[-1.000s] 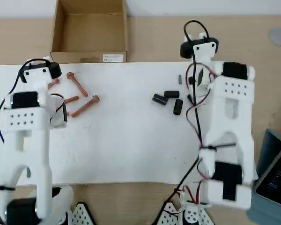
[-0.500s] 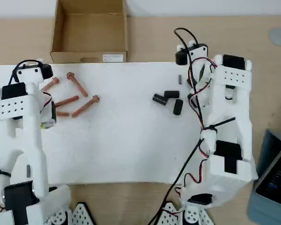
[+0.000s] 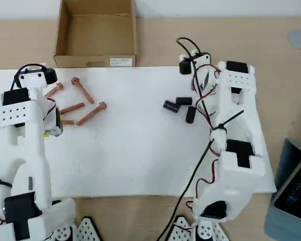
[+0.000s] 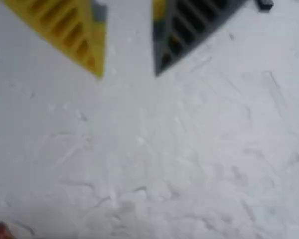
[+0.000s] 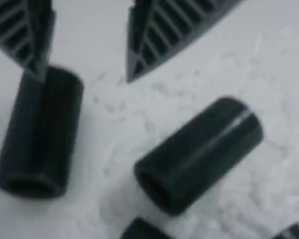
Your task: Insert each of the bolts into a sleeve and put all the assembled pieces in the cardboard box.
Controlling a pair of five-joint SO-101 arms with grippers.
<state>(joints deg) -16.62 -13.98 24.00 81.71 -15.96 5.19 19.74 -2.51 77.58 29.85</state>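
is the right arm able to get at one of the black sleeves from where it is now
Probably yes: the right hand is open close over a black sleeve, and nothing lies between them.

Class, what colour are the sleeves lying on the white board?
The sleeves are black; the right wrist view shows it best.

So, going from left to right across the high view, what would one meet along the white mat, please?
left arm → bolts → sleeves → right arm → grey device at the right edge. The cardboard box sits above the bolts, so it is left out of the order.
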